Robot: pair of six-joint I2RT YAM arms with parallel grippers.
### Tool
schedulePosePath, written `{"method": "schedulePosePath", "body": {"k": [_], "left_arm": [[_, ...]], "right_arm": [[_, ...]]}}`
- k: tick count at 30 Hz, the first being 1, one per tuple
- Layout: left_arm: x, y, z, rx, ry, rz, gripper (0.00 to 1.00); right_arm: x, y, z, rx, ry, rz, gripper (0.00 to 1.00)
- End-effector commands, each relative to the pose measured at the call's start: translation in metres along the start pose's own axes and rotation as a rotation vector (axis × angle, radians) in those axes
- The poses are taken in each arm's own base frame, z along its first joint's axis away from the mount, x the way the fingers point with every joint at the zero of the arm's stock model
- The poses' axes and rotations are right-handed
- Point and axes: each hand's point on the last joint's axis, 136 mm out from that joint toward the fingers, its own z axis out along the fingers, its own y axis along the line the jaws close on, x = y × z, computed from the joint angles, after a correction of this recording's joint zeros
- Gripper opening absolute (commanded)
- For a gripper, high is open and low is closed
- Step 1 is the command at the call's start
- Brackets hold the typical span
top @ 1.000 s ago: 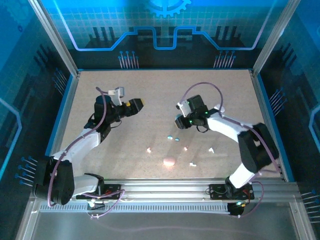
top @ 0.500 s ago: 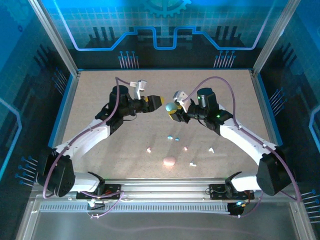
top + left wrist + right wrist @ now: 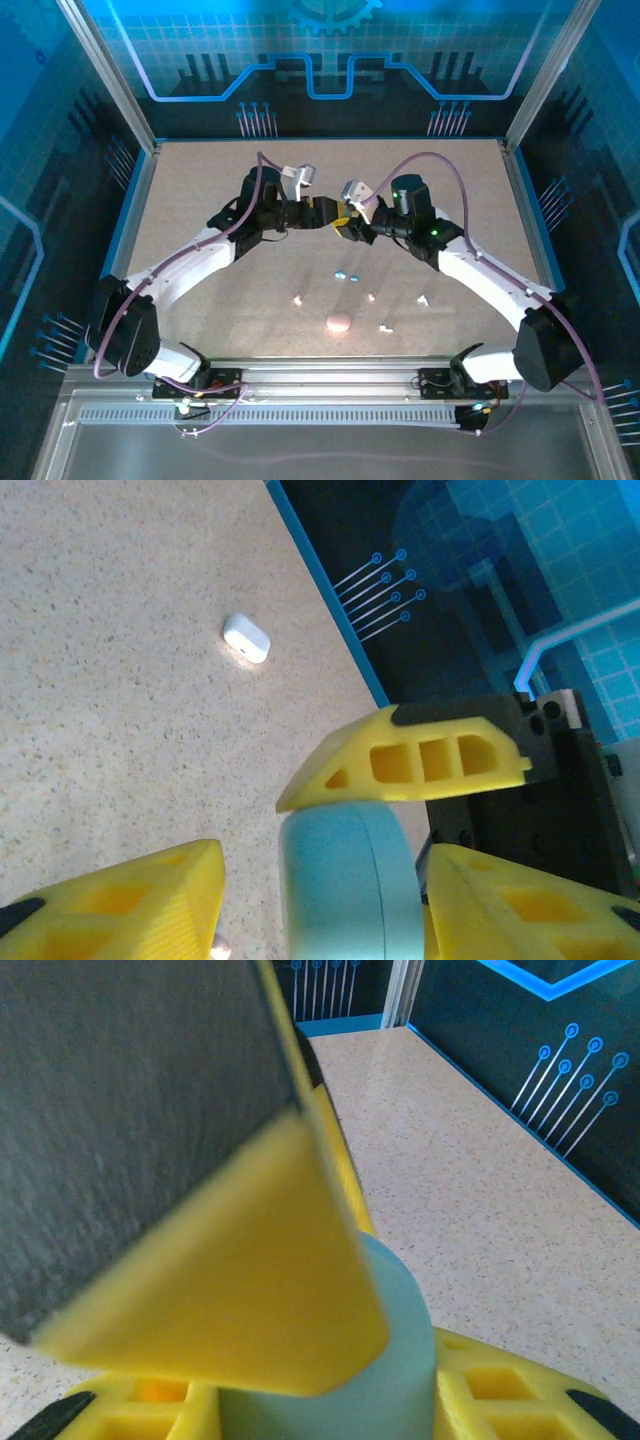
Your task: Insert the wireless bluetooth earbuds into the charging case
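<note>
— Tools?
— My R tool (image 3: pixel 347 226) grips the light-blue case (image 3: pixel 345 880) mid-air; my L tool (image 3: pixel 330 211) straddles it, not tight, R's finger crowding the top.
— Earbuds (image 3: pixel 345 273)?
— On surface (image 3: pixel 200 200) below, w/ pink case (image 3: pixel 339 322).

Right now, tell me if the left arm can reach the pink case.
Probably yes, once free: the pink case lies in the open, but the left fingers now straddle the light blue case.
</note>
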Motion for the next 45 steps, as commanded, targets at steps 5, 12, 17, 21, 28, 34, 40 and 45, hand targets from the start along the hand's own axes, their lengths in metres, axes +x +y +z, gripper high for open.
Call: {"method": "schedulePosePath", "body": {"k": [5, 12, 17, 21, 28, 34, 40, 45], "left_arm": [[-0.001, -0.011, 0.000, 0.008, 0.024, -0.002, 0.31], [-0.019, -0.032, -0.012, 0.071, -0.073, -0.044, 0.24], [-0.023, -0.048, -0.020, 0.160, -0.107, -0.107, 0.23], [-0.024, -0.057, -0.023, 0.208, -0.111, -0.134, 0.22], [-0.023, -0.060, -0.027, 0.207, -0.112, -0.128, 0.22], [-0.026, -0.063, -0.029, 0.214, -0.118, -0.121, 0.23], [-0.025, -0.063, -0.028, 0.209, -0.113, -0.116, 0.23], [-0.025, -0.063, -0.028, 0.210, -0.111, -0.114, 0.23]], "right_arm": [[-0.030, -0.004, -0.003, 0.077, -0.049, -0.133, 0.35], [-0.030, -0.004, -0.015, 0.127, -0.088, -0.229, 0.54], [-0.028, -0.008, -0.032, 0.138, -0.242, -0.262, 0.56], [-0.036, -0.014, -0.037, 0.161, -0.291, -0.249, 0.56], [-0.060, -0.020, -0.044, 0.151, -0.376, -0.207, 0.56], [-0.063, -0.020, -0.043, 0.135, -0.379, -0.201, 0.49], [-0.065, -0.019, -0.043, 0.121, -0.387, -0.192, 0.50], [-0.068, -0.019, -0.044, 0.113, -0.390, -0.196, 0.51]]}}
